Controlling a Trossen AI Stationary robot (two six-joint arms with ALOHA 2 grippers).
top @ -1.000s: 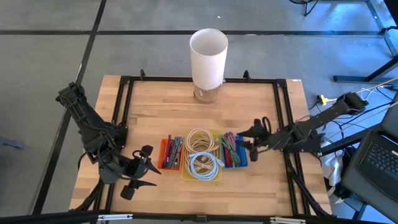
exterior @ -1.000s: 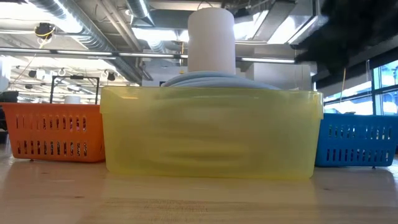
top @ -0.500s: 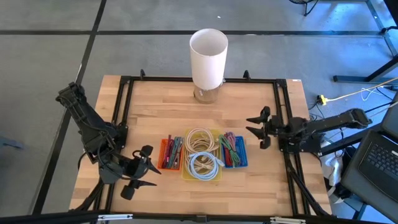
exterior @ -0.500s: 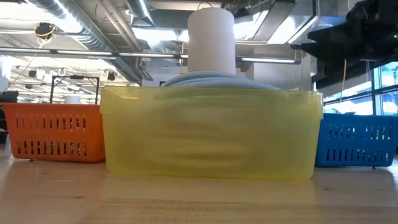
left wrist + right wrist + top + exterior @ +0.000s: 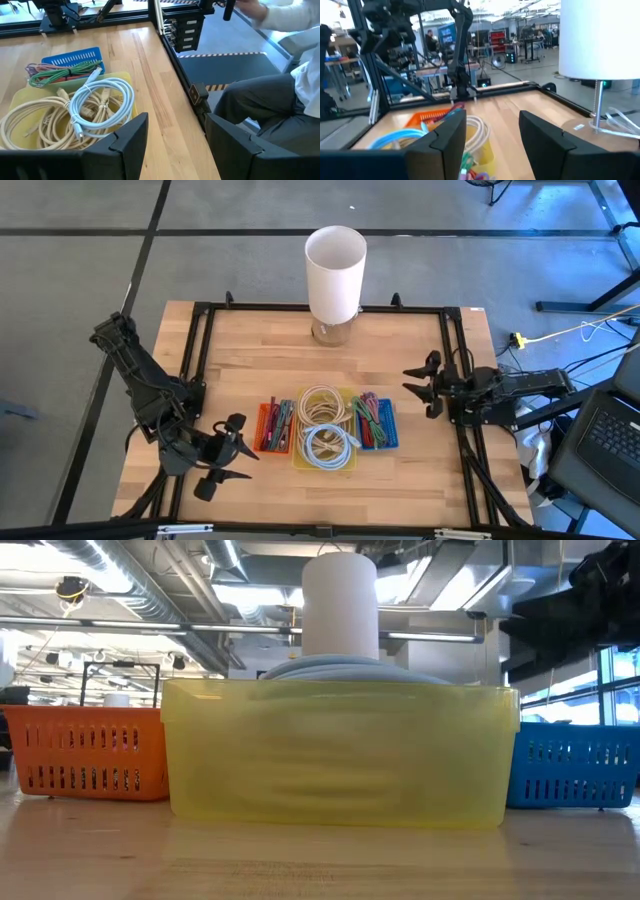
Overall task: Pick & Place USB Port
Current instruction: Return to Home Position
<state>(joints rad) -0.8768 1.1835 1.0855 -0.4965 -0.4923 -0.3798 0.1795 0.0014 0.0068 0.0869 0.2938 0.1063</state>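
Note:
Three small bins stand in a row on the table: an orange one, a yellow one with a beige and a light-blue coiled cable, and a blue one with green and red cables. My right gripper is open and empty, right of the blue bin near the table's right rail; in the right wrist view the bins lie mostly behind and left of its left finger. My left gripper waits open near the table's near left corner, its wrist view looking past the yellow bin.
A tall white cylinder stands at the middle of the table's far edge. Black rails frame the wooden top. Bare wood lies between the bins and the cylinder. A seated person shows beyond the table in the left wrist view.
My right gripper has drawn back from beside the blue bin toward the table's right edge, staying open and empty. The bins and cables have kept still.

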